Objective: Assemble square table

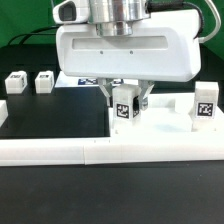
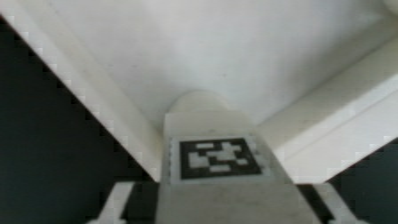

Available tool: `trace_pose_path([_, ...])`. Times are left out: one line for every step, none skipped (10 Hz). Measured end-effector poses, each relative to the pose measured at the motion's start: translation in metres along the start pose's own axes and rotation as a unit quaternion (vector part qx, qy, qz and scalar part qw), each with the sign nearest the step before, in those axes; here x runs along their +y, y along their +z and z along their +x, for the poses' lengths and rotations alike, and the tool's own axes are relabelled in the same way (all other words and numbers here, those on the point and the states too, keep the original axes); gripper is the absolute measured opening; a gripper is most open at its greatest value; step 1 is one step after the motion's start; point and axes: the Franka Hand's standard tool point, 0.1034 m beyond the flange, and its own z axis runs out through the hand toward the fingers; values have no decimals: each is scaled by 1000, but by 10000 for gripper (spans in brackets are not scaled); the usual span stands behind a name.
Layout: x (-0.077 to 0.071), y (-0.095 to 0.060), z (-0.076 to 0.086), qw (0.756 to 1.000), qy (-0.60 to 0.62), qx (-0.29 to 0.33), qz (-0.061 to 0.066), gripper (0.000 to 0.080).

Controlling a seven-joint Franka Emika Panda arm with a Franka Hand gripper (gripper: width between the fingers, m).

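In the exterior view my gripper (image 1: 127,104) is shut on a small white leg block (image 1: 125,107) with a black-and-white tag, and holds it upright over the near left corner of the white square slab (image 1: 165,128). A second tagged leg (image 1: 205,103) stands on the slab at the exterior view's right. Two more leg blocks (image 1: 16,82) (image 1: 44,81) sit on the black table at the exterior view's left. In the wrist view the held leg (image 2: 221,150) sits between my fingers (image 2: 128,200), pointing at the slab's surface (image 2: 196,45) near its raised rim (image 2: 338,110).
The long low white border wall (image 1: 55,152) runs along the near side of the table. A bit of the marker board (image 1: 88,80) shows behind my gripper. Black table surface (image 1: 55,115) lies left of the slab.
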Motion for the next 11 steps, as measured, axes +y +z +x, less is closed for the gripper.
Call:
trace_pose_path([0,0,1,996,92,0,-2,286])
trace_pose_path([1,0,3,987,163,-9,-7,286])
trace_pose_path([1,0,4,970,243,-15,-4,286])
trace_pose_path([0,1,2,943,333,-21,1,286])
trace_pose_path([-2,1,0,905,425,-25,5,286])
trace_pose_path([-3,1,0,887,460,-21,9,287])
trace_pose_path([-2,1,1,852,524,-16,15,287])
trace_pose_path([-1,1,1,830,557,-13,17,287])
trace_pose_path([-1,1,1,821,570,-11,18,288])
trace_pose_path([0,1,1,810,586,-10,18,288])
trace_pose_path([0,1,1,810,586,-10,18,288])
